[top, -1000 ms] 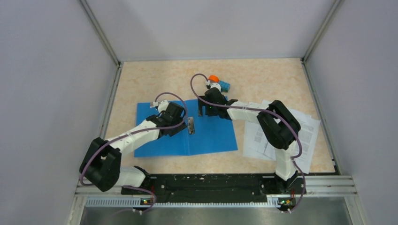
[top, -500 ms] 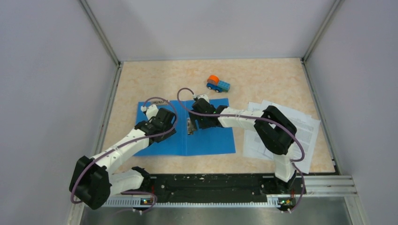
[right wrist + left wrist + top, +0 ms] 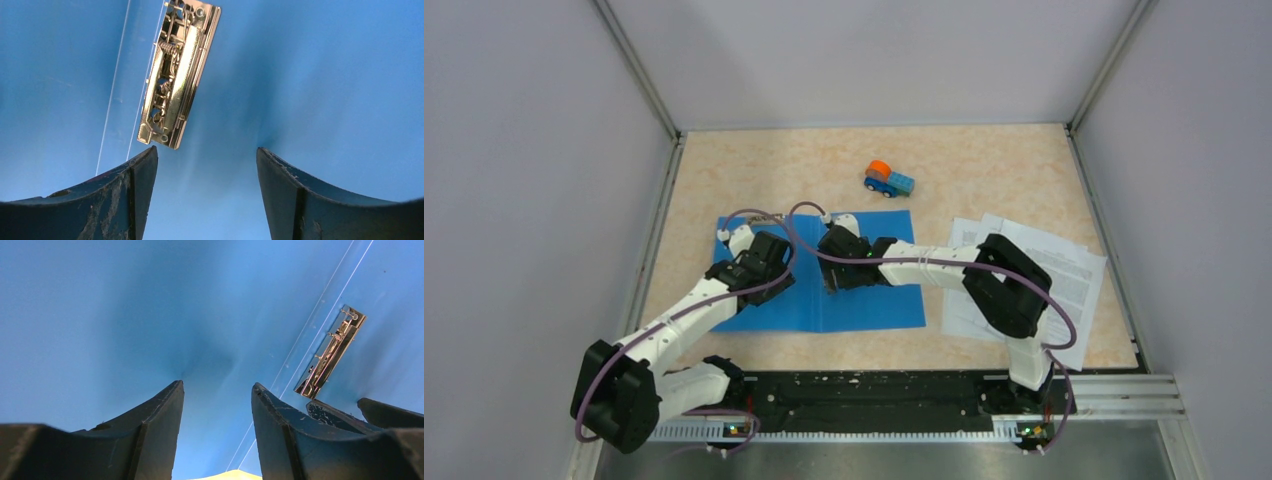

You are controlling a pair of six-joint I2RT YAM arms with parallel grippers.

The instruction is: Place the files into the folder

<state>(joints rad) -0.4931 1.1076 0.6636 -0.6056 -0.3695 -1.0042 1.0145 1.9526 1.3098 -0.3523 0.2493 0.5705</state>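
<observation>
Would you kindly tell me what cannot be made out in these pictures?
- Top view: the right gripper covers the metal clip; the right arm hides part of the files, whose print is too small to read.
- Right wrist view: the clip's far end is cut off by the top edge.
- Wrist views: whether fingertips touch the folder is unclear.

No words or numbers can be read. The files (image 3: pixel 1079 275) lie by the right edge of the table (image 3: pixel 984 170). The white sheets are full of small black print, but the letters are too tiny to make out. Up close, the metal clip (image 3: pixel 177 75) on the folder (image 3: pixel 325 75) is shiny and bumpy, and no letters can be told on it.
</observation>
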